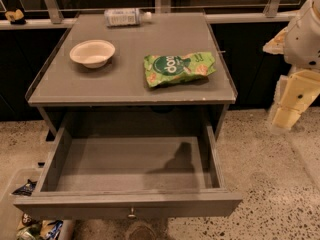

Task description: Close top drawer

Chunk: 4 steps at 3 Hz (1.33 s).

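Note:
The top drawer (127,204) is a wide, shallow grey wooden drawer. It is pulled far out from under the grey table (65,91) and is empty inside. A small round metal knob (132,214) sits at the centre of its front. My gripper (290,106) hangs at the right edge of the view, cream-coloured, to the right of the table and above the floor. It is well apart from the drawer and touches nothing.
On the table stand a white bowl (92,52), a green snack bag (179,68) and a lying plastic bottle (125,17). Speckled floor lies to the right. Wrappers and clutter (30,226) lie at the lower left by the drawer's corner.

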Each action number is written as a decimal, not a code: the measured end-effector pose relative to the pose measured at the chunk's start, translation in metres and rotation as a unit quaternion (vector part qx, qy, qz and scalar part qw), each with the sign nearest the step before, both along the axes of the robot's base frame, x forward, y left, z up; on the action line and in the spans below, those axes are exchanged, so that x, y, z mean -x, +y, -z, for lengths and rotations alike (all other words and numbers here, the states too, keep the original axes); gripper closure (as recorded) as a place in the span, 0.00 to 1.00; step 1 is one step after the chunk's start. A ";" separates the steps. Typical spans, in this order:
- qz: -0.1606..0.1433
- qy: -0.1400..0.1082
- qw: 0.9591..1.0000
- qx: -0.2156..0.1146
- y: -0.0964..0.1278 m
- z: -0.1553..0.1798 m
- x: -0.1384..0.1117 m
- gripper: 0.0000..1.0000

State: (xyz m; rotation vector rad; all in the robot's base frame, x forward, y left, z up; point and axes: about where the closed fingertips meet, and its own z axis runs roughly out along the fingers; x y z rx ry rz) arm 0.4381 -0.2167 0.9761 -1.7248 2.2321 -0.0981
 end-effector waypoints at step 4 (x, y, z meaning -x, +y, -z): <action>-0.037 -0.027 0.998 -0.050 -0.024 0.082 0.059 0.00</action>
